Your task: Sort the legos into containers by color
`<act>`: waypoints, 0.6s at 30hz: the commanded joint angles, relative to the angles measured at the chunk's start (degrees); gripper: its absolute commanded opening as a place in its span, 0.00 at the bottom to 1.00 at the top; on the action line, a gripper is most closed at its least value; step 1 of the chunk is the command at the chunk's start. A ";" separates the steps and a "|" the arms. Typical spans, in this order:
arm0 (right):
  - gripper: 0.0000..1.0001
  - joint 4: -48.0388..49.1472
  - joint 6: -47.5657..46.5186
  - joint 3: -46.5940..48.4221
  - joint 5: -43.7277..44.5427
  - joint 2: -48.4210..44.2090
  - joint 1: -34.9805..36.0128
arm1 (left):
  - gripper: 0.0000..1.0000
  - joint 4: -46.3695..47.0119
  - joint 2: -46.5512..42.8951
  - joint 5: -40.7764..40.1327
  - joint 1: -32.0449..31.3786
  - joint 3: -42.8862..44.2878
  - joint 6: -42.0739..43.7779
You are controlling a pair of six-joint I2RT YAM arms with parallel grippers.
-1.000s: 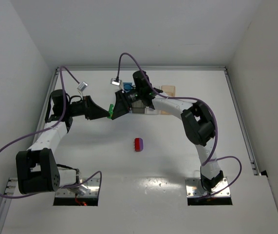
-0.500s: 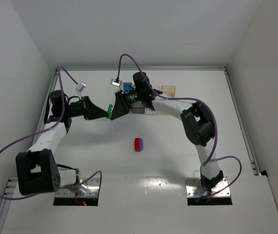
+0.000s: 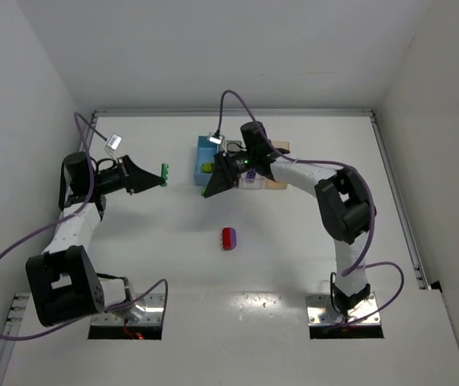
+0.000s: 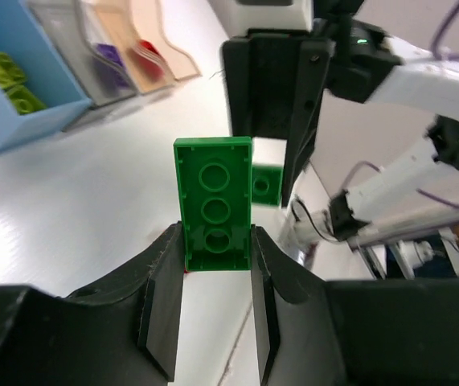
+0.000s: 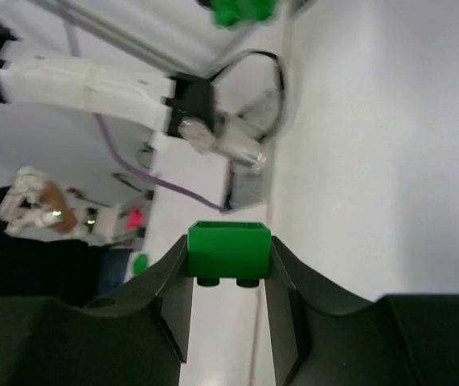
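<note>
1. I'm looking into a robotics lab test cell, not a home or a shop: plain white wall panels [image 3: 28,88] box in a flat white bench [image 3: 213,277] on three sides.
2. Two white-and-black jointed robot arms, left [image 3: 72,229] and right [image 3: 343,253], are bolted to bare metal base plates [image 3: 321,310] at the near edge.
3. Loose purple cables [image 3: 10,246] loop off both arms, and silver metal rails [image 3: 398,205] frame the bench.
4. A row of small open plastic bins [image 3: 199,165] stands at the far side, like a trial set-up.
</note>
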 commanded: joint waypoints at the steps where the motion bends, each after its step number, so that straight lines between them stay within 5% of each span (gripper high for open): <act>1: 0.05 -22.24 -22.25 6.10 8.77 -4.42 -4.59 | 0.00 -4.60 -4.34 -6.91 1.74 3.14 4.40; 4: 0.05 -35.98 -31.41 14.20 31.69 -3.02 -4.60 | 0.00 -11.48 -8.12 -16.76 1.74 3.77 11.18; 8: 0.05 -36.10 -34.38 15.98 58.21 -2.49 -3.73 | 0.00 -14.81 -12.70 -26.08 -1.32 3.15 13.46; 11: 0.04 -36.97 -35.81 19.14 66.88 1.19 -2.24 | 0.00 -18.94 -12.71 -30.75 -1.86 4.98 16.19; 18: 0.06 -38.38 -37.04 23.37 71.12 7.62 -2.23 | 0.00 -22.21 -9.45 -32.08 -2.91 6.84 18.66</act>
